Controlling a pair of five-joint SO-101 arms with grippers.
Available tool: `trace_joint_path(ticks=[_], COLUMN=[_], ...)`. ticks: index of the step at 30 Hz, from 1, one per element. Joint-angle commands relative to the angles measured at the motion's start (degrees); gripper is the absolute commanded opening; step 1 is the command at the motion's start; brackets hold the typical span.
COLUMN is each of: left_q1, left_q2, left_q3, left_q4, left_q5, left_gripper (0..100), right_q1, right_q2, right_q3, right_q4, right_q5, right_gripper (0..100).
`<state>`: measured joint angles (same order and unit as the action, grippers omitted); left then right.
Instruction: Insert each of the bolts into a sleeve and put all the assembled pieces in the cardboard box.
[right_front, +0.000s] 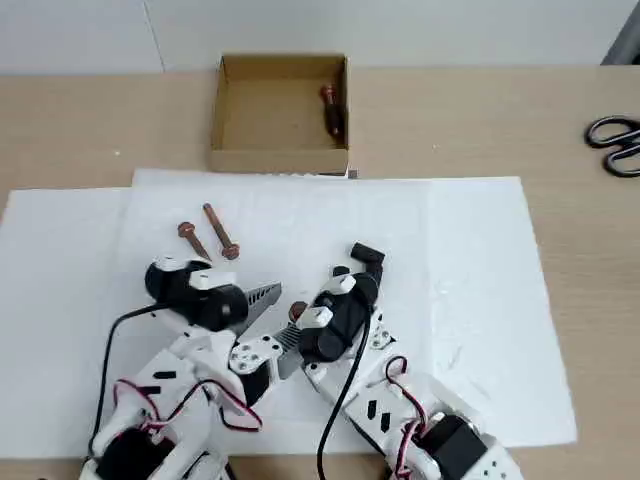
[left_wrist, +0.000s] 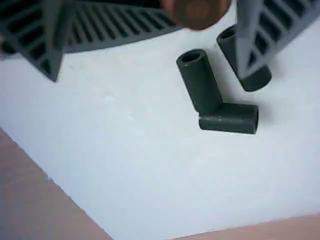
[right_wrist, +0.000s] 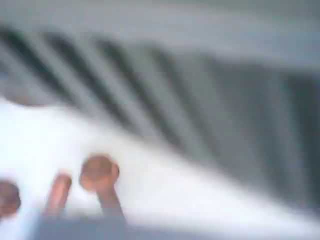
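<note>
Ahead, well beyond both grippers, the cardboard box (right_front: 272, 158) is sitting open on the wooden table (right_front: 100, 120), holding one assembled piece (right_front: 332, 112) that is lying against the box wall on the right gripper's side. The left gripper (left_wrist: 149, 75) is hovering over the white paper (right_front: 470, 300) with its fingers (left_wrist: 250, 35) standing well apart. A copper bolt (left_wrist: 197, 11) is showing its round head between them, back from their tips, and whether either finger is touching it cannot be told. Just past those tips three black sleeves (left_wrist: 201, 82) are lying on the paper. Two are touching end to side in an L, and the third is sitting partly behind one finger. Beyond the sleeves the paper is ending at a straight edge against bare wood. The right gripper (right_front: 322, 300) is sitting close beside the left one, and whether it is spread or closed cannot be told. Two loose bolts (right_front: 220, 230) are lying on the paper just ahead of the left arm. A broad stretch of bare paper is lying open on the right gripper's outer side. Far off that way, scissors (right_front: 615, 145) are lying by the table's edge.
</note>
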<state>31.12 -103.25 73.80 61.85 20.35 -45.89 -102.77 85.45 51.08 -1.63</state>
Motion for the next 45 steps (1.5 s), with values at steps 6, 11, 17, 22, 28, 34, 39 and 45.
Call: trace_joint_path(ticks=[6,11,17,22,28,34,39,45], left_q1=[-2.99,-10.46,-17.67,-20.13,-21.71,-21.8,-21.8,-21.8], left_q2=[-0.62,-0.7,-0.7,-0.7,-0.7,-0.79,-0.79,-0.79], left_q3=[-8.31,-6.81,2.24,10.33,15.69,19.12,19.21,19.3], left_q4=[4.22,4.31,3.87,1.67,0.53,-0.09,-0.44,-1.14], left_q5=[-0.53,-5.54,-13.89,-14.42,-14.42,-14.42,-14.42,-14.42], left_gripper=[11,1,1,1,1,1,1,1], right_q1=[4.44,10.24,15.6,23.6,26.77,26.68,26.77,26.86], right_q2=[-0.57,-0.57,-0.31,0.04,0.13,0.66,11.12,37.41], right_q3=[-0.62,-0.62,-0.35,3.96,5.8,3.69,-1.58,-18.02], right_q4=[-0.92,-0.92,-1.45,-6.73,-5.93,-4.53,-5.76,-11.03], right_q5=[0.44,0.35,0.09,0.97,1.41,1.85,2.64,2.64], right_gripper=[0.4,0.4,0.4,0.4,0.4,0.3,0.3,0.3])
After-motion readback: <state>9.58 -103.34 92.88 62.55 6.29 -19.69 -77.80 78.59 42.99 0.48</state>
